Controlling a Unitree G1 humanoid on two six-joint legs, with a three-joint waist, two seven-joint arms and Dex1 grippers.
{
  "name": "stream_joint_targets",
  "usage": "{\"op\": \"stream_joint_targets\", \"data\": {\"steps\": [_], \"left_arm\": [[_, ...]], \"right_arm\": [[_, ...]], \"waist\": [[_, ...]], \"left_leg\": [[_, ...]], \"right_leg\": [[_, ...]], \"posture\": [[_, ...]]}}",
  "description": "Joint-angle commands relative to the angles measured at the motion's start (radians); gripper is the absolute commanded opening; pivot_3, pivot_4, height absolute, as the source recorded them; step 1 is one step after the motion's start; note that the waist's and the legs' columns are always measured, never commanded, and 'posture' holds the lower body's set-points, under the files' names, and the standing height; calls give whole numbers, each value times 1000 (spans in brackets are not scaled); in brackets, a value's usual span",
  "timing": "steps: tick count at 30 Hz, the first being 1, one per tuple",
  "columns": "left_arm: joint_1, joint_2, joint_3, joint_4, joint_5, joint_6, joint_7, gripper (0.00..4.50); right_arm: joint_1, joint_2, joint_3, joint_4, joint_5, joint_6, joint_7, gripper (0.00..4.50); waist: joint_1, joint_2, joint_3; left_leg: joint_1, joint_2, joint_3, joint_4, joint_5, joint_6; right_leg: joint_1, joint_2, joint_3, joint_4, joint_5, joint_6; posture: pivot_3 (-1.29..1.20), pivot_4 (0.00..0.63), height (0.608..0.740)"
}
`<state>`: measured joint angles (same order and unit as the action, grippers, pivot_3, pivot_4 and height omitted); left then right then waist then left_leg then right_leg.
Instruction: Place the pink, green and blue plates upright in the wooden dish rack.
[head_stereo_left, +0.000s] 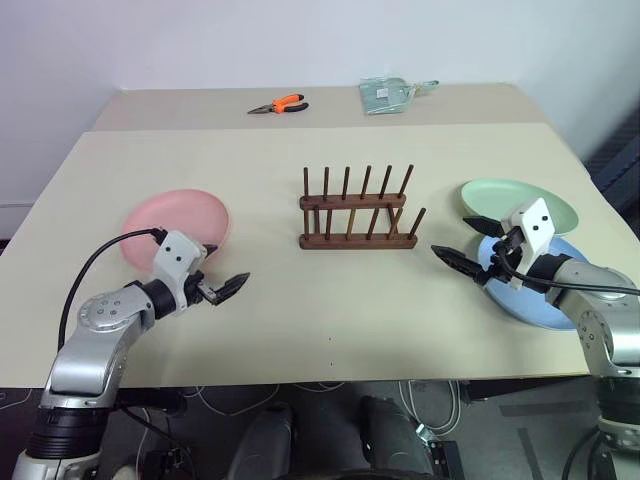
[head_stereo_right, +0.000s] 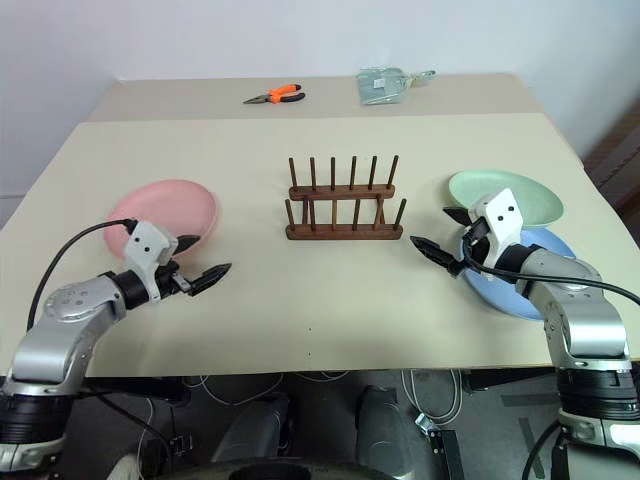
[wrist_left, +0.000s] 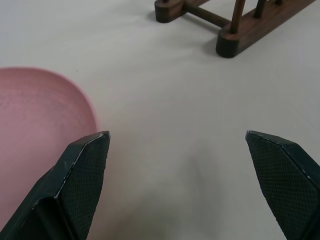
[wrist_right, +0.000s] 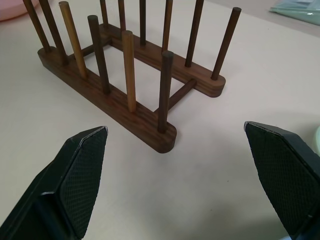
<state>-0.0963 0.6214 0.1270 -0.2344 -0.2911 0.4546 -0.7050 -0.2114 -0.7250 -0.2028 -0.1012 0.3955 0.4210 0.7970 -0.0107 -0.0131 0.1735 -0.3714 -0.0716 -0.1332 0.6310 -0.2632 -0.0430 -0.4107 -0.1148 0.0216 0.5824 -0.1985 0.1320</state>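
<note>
Head view: wooden dish rack (head_stereo_left: 358, 212) mid-bench (head_stereo_left: 300, 310), no plates in it. Pink plate (head_stereo_left: 178, 222) flat at left; green plate (head_stereo_left: 518, 203) and blue plate (head_stereo_left: 535, 285) flat at right.

Left wrist view: left claw (wrist_left: 177, 140) spread wide, holding nothing, beside pink plate.

Right wrist view: right claw (wrist_right: 176, 135) spread wide, holding nothing, facing rack.

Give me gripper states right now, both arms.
Left gripper: open, holding nothing, beside the pink plate.
Right gripper: open, holding nothing, above the blue plate, facing the wooden dish rack.
</note>
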Motion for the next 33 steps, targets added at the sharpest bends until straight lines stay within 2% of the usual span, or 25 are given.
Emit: {"op": "stream_joint_targets", "data": {"steps": [1, 7, 11, 15, 18, 22, 26, 27, 28, 33], "left_arm": [[-31, -5, -17, 9, 6, -15, 3, 4456], [-100, -21, -72, 101, 18, -49, -35, 4456], [-232, -29, -183, 252, 59, -93, -137, 4456], [-429, -88, -294, 498, 132, -201, -226, 4456], [-612, -165, -365, 790, 199, -313, -295, 4456], [-782, -271, -389, 1114, 253, -438, -335, 4456], [-869, -347, -385, 1302, 288, -518, -356, 4456], [-882, -362, -377, 1328, 289, -528, -358, 3933], [-892, -374, -373, 1347, 292, -535, -358, 3679], [-881, -381, -364, 1355, 313, -585, -401, 1307]], "right_arm": [[-37, 11, 11, 3, -36, -51, -25, 4500], [-34, 5, 19, -11, -30, -23, -22, 4500], [23, 8, 19, -110, -20, 15, -41, 4500], [87, 26, 13, -220, -1, 57, -75, 4500], [154, 62, 14, -328, -10, 78, -139, 4500], [231, 105, 4, -454, -19, 120, -224, 4500], [293, 118, -17, -527, -28, 144, -275, 4500], [306, 115, -22, -537, -30, 145, -279, 4500], [318, 111, -27, -544, -32, 146, -281, 4500], [335, 82, -36, -545, -38, 141, -264, 4500]], "waist": [[0, 0, 0], [2, 0, 0], [7, 0, 0], [15, 0, 0], [22, -1, 0], [24, -2, 0], [24, -2, 0], [25, -2, -1], [26, -3, -1], [23, -3, -1]], "left_leg": [[0, 0, 0, 0, 0, 0], [0, 0, 0, 0, 0, 0], [-1, -1, 0, 0, 0, 0], [-1, -1, 0, 1, 0, 0], [-1, -1, 0, 1, 0, 0], [-2, -1, 0, 1, 0, 0], [-1, -2, 0, 2, 0, 1], [-1, -2, 0, 2, 0, 1], [-1, -2, -1, 2, 0, 1], [-1, -2, -1, 2, -1, 1]], "right_leg": [[0, 0, 0, 0, 0, 0], [0, 0, 0, 0, 1, 2], [0, 0, -1, 0, 1, 2], [0, 0, -1, 0, 2, 3], [0, 0, -1, 0, 2, 3], [0, 0, -2, -1, 2, 4], [0, -1, -2, -1, 0, 7], [1, -1, -2, -1, -1, 8], [1, -2, -2, -1, -1, 9], [2, -2, -2, -1, -2, 10]], "posture": [[0, 150, 740], [0, 150, 740], [0, 150, 740], [0, 150, 740], [0, 150, 740], [0, 150, 740], [0, 150, 740], [0, 150, 740], [0, 150, 740], [0, 150, 740]]}}
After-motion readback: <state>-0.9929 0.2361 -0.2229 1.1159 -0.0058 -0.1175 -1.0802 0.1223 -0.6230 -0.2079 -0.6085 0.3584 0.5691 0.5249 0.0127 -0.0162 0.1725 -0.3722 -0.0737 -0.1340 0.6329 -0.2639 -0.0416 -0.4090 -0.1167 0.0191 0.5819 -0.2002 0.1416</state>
